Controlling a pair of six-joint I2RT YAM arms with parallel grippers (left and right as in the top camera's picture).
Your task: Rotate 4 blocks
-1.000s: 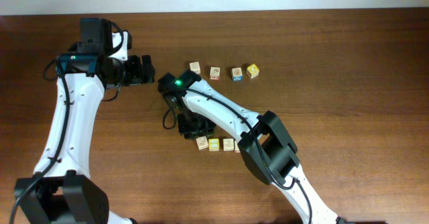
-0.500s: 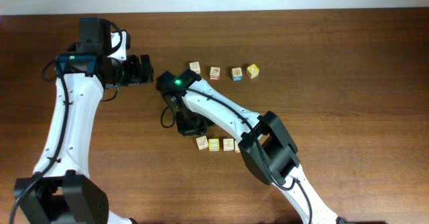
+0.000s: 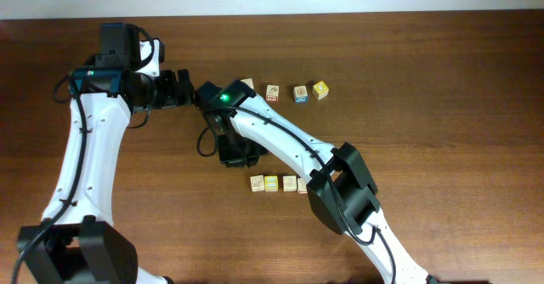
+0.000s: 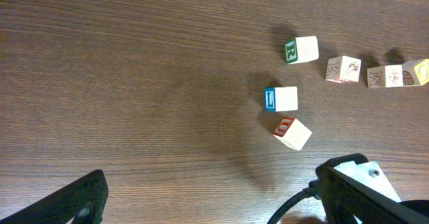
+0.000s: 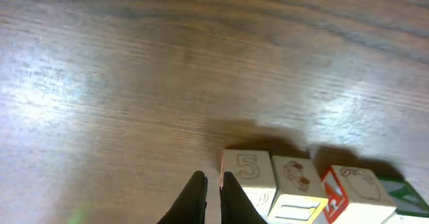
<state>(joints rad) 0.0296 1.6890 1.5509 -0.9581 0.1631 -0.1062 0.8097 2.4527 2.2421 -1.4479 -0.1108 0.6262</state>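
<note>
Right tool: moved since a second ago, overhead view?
Yes. The right tool has backed up and left in the overhead view, away from the lower row of blocks, whose left end it crowded before.

**Pale Blocks, Bright Faces, Dark Wood**

The desk (image 3: pixel 442 148) is dark reddish-brown wood with fine streaked grain. The arms (image 3: pixel 85 148) are white with black joints, and the right arm (image 3: pixel 272 135) carries a green light. The blocks (image 3: pixel 289 183) are pale wood. In the row nearer the far edge, the blue block (image 3: pixel 300 93) sits beside the yellow block (image 3: pixel 320 88). The left wrist view shows an R block (image 4: pixel 299 50) lettered in green, a blue-sided block (image 4: pixel 281 98) and a red-sided block (image 4: pixel 292 133). The right wrist view shows a 5 block (image 5: pixel 248 172), the numeral only outlined.
</note>
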